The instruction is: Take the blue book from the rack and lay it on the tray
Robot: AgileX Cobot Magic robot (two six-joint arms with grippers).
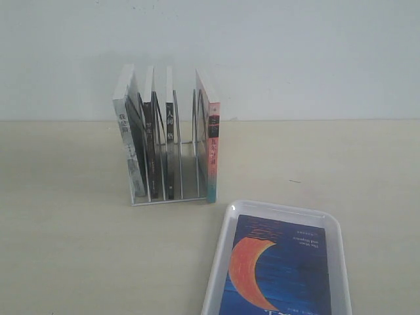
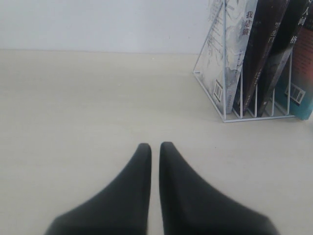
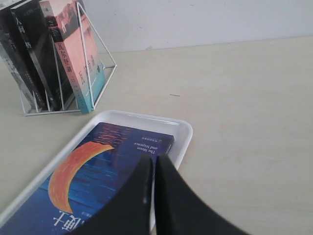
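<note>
My right gripper [image 3: 155, 159] hangs with its two black tapered fingers pressed together and nothing between them. The blue book [image 3: 102, 171] lies just under and ahead of the tips, flat in the tray [image 3: 182, 128], cover up with the orange crescent showing. I judge the job done: the book rests on its own, so no pinch is needed. It is a thin, glossy paperback that fills most of the tray's floor, fenced by a low, rounded rim of white plastic. Further ahead of that hand stands the rack [image 1: 164, 200], thin pale wire arches on a flat base, propping the other books upright, with a pink-and-teal book [image 3: 73, 58] at the end nearest the tray. My left gripper [image 2: 155, 147] is closed to a hairline slit and empty, over the bare matte table [image 2: 73, 107].
</note>
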